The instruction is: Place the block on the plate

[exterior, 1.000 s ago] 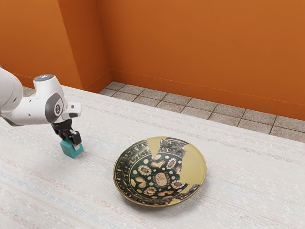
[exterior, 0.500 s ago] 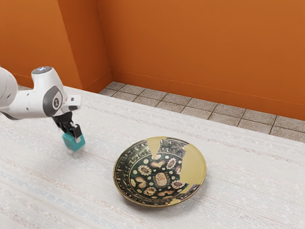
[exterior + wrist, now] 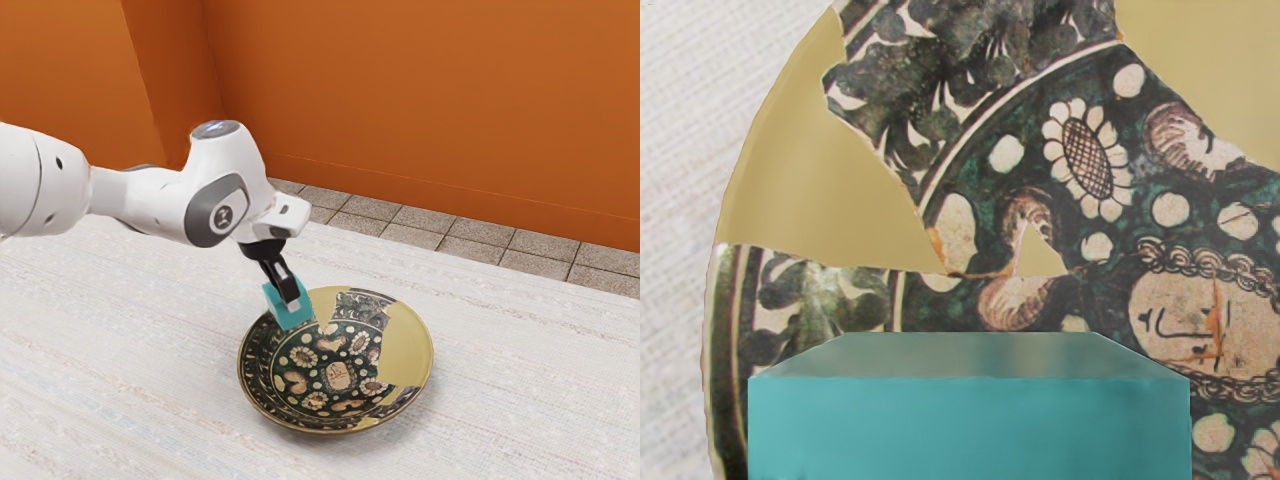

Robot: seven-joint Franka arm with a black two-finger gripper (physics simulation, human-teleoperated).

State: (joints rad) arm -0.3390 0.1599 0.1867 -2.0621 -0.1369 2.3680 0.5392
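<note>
The gripper (image 3: 287, 303) has its fingers closed on the teal block (image 3: 293, 320), one to each side as far as I can judge, and carries it over the painted plate (image 3: 405, 345), near the rim on the far side and toward the exterior view's left. The grip seems to come from above so that the block's lower part hangs free and can meet the plate first. The plate lies face up on the pale table (image 3: 120, 390), its shallow hollow open to receive the block. The white arm (image 3: 155, 200) reaches in from the exterior view's left, which leaves the plate's near and right parts unobstructed. I judge the carry nearly done: what remains is a little travel toward the plate's middle, a lowering, then the release. Let go here, the block might catch the sloping side and slide or tip.

The nearer finger covers part of the block, and the farther one is hard to make out — its contact is my reading of how the block hangs. In the wrist view the block is cut off at the lower edge and hides part of the plate. How much air lies beneath it, I cannot tell.
</note>
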